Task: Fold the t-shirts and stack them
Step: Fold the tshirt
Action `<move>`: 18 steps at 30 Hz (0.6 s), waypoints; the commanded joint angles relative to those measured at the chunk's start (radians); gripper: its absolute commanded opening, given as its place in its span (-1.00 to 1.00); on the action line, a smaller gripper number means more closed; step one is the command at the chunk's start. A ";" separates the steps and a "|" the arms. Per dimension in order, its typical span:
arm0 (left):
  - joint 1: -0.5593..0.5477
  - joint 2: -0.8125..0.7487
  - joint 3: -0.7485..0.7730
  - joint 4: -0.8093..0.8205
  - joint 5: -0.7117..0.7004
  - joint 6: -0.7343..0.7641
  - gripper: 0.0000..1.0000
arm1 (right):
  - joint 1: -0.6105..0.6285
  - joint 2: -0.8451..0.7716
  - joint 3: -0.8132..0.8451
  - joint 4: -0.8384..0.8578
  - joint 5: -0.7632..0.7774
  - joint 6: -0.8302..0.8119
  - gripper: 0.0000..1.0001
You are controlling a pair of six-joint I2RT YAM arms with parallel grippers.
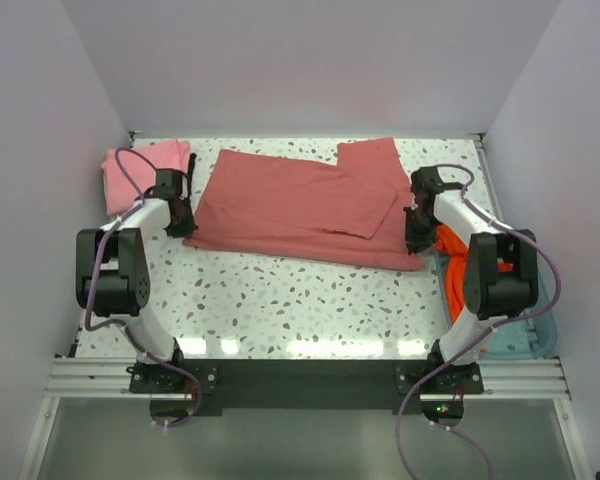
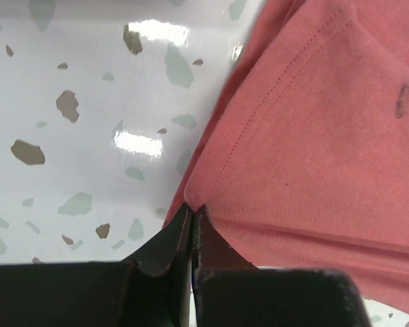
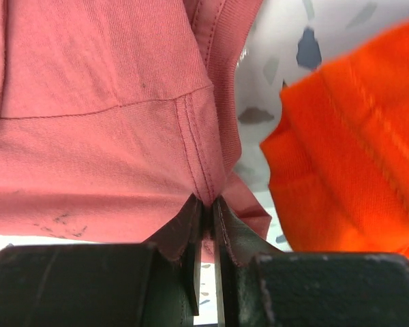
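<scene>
Pale walls (image 1: 310,60) box in a speckled white desk (image 1: 280,300), and the rose-red t-shirt (image 1: 300,205) lies partly folded across it, stretched between the two sets of jaws. The left jaws are closed tight on its left corner, with cloth fanning out ahead and to their right. The right jaws are pinched nearly together on a stitched hem at its right edge, with cloth spreading ahead and to their left. The shirt looks light, limp and thin, so it should sag and crease wherever it is unsupported, and a one-sided pull would likely drag it askew. The doubled hems and corners seem the firmest places to take hold, which is where both grips sit. Beyond the left jaws and off to their left sits the lighter pink t-shirt (image 1: 145,170), folded into a small block. Just right of the right jaws the orange t-shirt (image 3: 354,150) lies bunched, spilling from a pale blue tray (image 1: 535,338). Whether either pinch has caught one layer or several cannot be told, since the tips cover the cloth there. The right arm (image 1: 500,275) hides most of the orange t-shirt and part of the tray from above, so how that shirt lies is unclear. Small dark marks on the rose-red cloth in both wrist views could be stains or lint; they are too faint to say.
</scene>
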 commanded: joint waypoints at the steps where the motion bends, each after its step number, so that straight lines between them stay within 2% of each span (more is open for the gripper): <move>1: 0.020 -0.080 -0.029 0.018 -0.095 0.011 -1.00 | -0.005 -0.090 -0.047 -0.006 0.047 -0.019 -0.81; 6: 0.020 -0.138 -0.103 0.012 -0.106 -0.015 -0.99 | -0.005 -0.184 -0.136 -0.016 0.032 -0.002 -0.78; 7: 0.020 -0.151 -0.110 0.006 -0.097 -0.015 -0.92 | -0.006 -0.193 -0.147 -0.016 0.029 -0.001 -0.75; 8: 0.018 -0.160 -0.115 0.001 -0.094 -0.021 -0.82 | -0.005 -0.207 -0.157 -0.023 0.023 0.001 -0.69; 9: 0.018 -0.165 -0.124 -0.004 -0.092 -0.025 -0.66 | -0.005 -0.213 -0.170 -0.029 0.021 0.005 -0.46; 11: 0.020 -0.194 -0.126 -0.025 -0.100 -0.041 -0.43 | -0.005 -0.228 -0.180 -0.049 0.017 0.009 -0.25; 12: 0.018 -0.204 -0.123 -0.030 -0.103 -0.045 -0.10 | -0.005 -0.251 -0.184 -0.055 0.012 0.010 -0.08; 15: 0.013 -0.260 -0.097 -0.047 -0.118 -0.058 0.34 | -0.005 -0.297 -0.168 -0.075 -0.002 0.016 0.11; 18: -0.008 -0.269 -0.055 -0.050 -0.114 -0.068 0.46 | -0.005 -0.313 -0.153 -0.071 -0.020 0.019 0.16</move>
